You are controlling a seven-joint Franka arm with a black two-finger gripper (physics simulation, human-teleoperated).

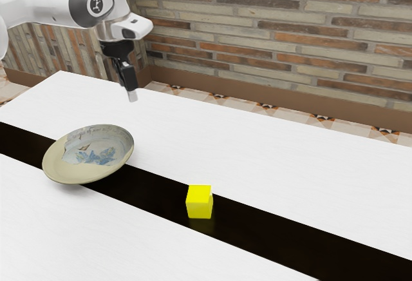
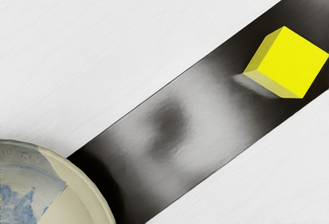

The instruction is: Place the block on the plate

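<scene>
1. Hanging in mid-air, high above white tabletop (image 1: 290, 152), w/ black gripper (image 1: 132, 95) pointing down.
2. Can't tell if spread or pressed tog.; held well apart from block & plate.
3. Below hand & off toward ext. view's right: bright yellow, smooth-faced cube block (image 1: 199, 202), sitting on glossy black strip (image 1: 277, 237) across tabletop.
4. Below hand & off toward ext. view's left: round cream/grey ceramic plate (image 1: 63, 163) w/ blue floral pattern, partly over same strip, well apart from block.
</scene>
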